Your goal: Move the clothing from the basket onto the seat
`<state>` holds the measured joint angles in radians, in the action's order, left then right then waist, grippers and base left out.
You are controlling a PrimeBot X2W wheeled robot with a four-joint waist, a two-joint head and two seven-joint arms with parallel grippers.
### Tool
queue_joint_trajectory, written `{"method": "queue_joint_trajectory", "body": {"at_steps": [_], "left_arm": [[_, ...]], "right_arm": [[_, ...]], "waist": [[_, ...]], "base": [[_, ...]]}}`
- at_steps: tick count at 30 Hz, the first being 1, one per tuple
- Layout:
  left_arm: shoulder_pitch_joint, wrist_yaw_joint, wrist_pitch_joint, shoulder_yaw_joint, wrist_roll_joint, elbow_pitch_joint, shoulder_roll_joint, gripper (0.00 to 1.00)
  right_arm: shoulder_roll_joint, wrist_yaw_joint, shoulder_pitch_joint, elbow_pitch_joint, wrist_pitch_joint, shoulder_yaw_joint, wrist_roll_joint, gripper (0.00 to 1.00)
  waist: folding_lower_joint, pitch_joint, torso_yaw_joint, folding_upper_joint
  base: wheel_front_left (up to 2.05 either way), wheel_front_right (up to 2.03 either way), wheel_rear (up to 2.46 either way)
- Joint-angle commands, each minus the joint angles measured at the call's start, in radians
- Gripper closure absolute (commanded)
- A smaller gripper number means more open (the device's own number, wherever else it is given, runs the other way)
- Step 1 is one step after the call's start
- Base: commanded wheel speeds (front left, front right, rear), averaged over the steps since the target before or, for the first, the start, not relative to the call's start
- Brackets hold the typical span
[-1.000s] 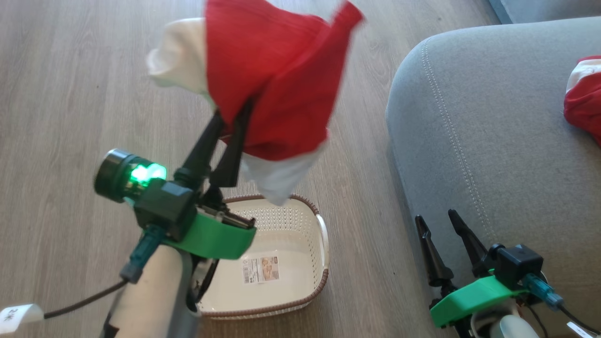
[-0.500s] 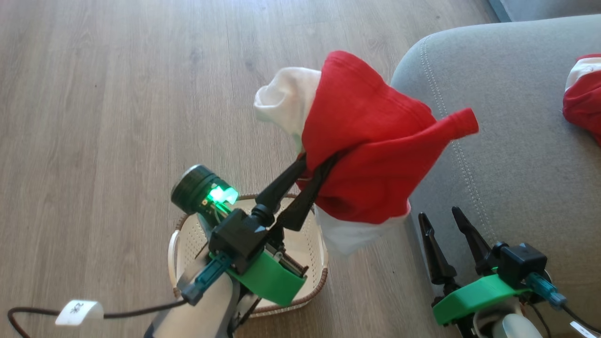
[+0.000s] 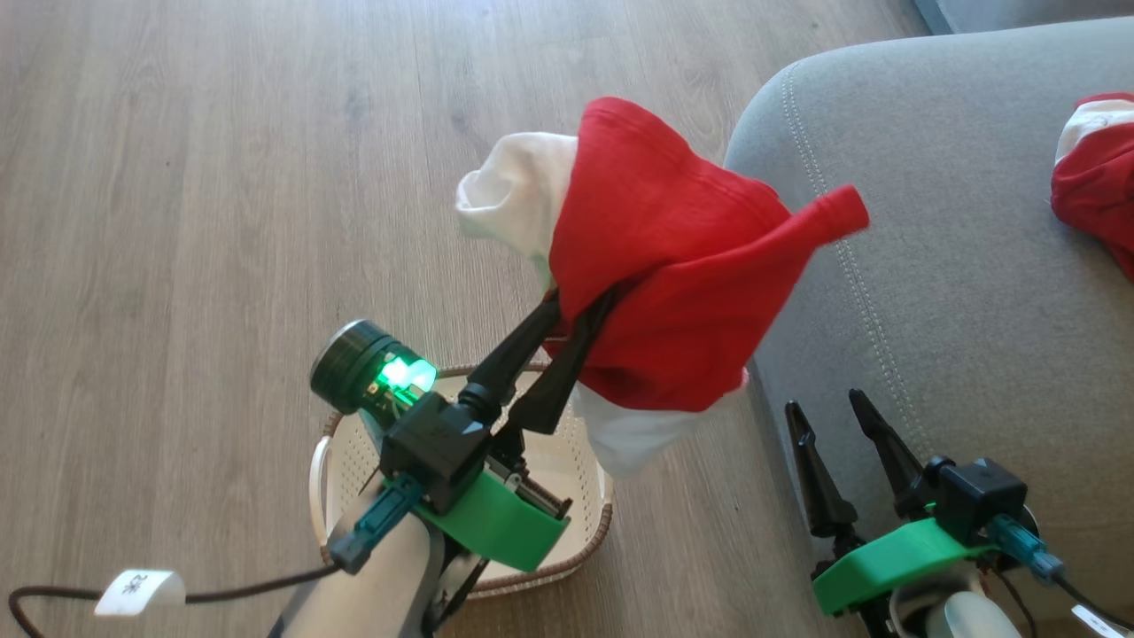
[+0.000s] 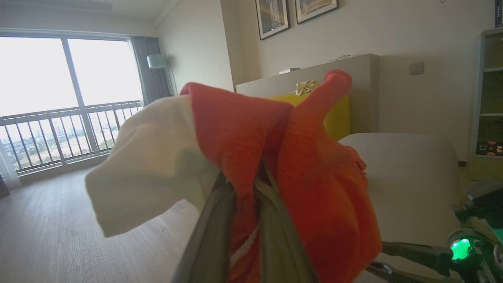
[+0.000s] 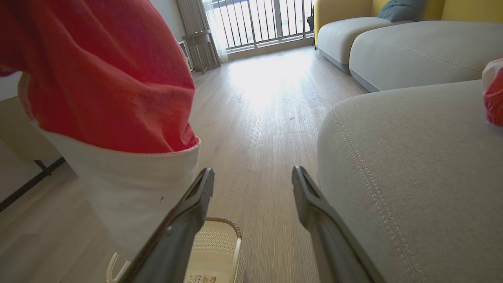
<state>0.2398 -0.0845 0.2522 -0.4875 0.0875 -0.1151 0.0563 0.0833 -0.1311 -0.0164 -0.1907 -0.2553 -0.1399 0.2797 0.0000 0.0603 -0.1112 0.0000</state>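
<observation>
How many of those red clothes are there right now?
2. One garment hangs pinched in the left hand, in the air beside the seat; the other garment lies on the seat. The arm hides part of the basket, so another may be there.

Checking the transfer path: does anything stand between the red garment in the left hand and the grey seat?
Nothing visible does. The left hand holds the garment in the air beside the seat's rounded corner, bare cushion next to it. Another red garment lies farther along the seat; the open right hand sits low at its front.
</observation>
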Motion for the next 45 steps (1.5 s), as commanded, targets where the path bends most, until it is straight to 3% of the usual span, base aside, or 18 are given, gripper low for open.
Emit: {"method": "queue_joint_trajectory", "body": {"at_steps": [1, 8, 18, 23, 45], "left_arm": [[0.036, 0.006, 0.01, 0.04, 0.005, -0.034, -0.006, 1.0], [0.043, 0.004, 0.01, 0.082, 0.0, -0.017, -0.006, 1.0], [0.054, -0.009, 0.01, 0.128, -0.015, -0.007, -0.006, 1.0], [0.053, -0.014, 0.01, 0.134, -0.016, -0.003, -0.006, 1.0], [0.027, -0.035, 0.01, -0.007, -0.016, -0.009, -0.006, 1.0]], "right_arm": [[0.004, 0.0, 0.015, 0.038, -0.006, -0.027, -0.011, 0.0], [0.036, 0.0, 0.009, 0.093, -0.006, -0.046, -0.027, 0.0], [0.169, 0.0, -0.003, 0.28, -0.006, -0.192, -0.091, 0.0], [0.231, 0.0, 0.003, 0.319, -0.006, -0.262, -0.181, 0.0], [0.237, 0.0, 0.092, 0.249, -0.006, -0.279, -0.25, 0.0]], "waist": [[0.0, 0.001, -0.001, 0.0], [0.0, 0.01, -0.004, 0.0], [0.0, 0.023, -0.009, 0.0], [0.0, 0.023, -0.008, 0.0], [0.0, -0.01, 0.029, 0.0]], "base": [[0.0, 0.0, 0.0], [0.0, 0.0, 0.0], [0.0, 0.0, 0.0], [0.0, 0.0, 0.0], [0.0, 0.0, 0.0]]}}
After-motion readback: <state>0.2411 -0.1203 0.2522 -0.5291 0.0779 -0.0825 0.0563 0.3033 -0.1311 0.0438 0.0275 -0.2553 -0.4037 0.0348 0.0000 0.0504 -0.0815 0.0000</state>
